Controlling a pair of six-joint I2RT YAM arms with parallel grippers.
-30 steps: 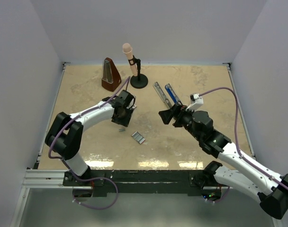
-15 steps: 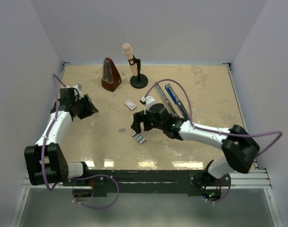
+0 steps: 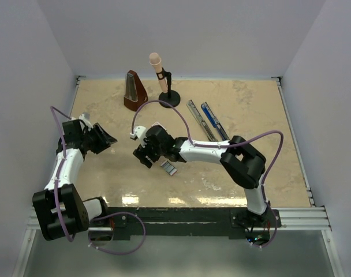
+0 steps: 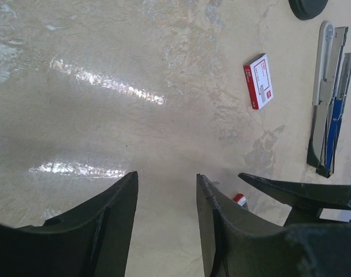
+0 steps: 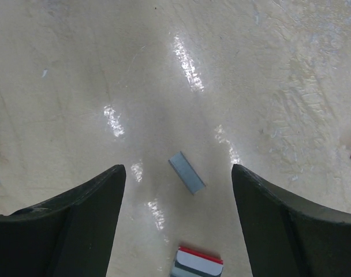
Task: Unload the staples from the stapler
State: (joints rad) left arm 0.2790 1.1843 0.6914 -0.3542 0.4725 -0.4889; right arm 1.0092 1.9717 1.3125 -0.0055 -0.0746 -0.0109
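The right gripper hangs low over the table, jaws spread wide and grasping nothing. A short staple strip lies flat between its fingers, touching neither, and a larger staple block lies just beside its wrist. The stapler lies opened out, well apart from this hand, beyond its forearm. The left gripper is also released, jaws apart over bare table, with the stapler far ahead on its right.

Bright, sharp, glare on table
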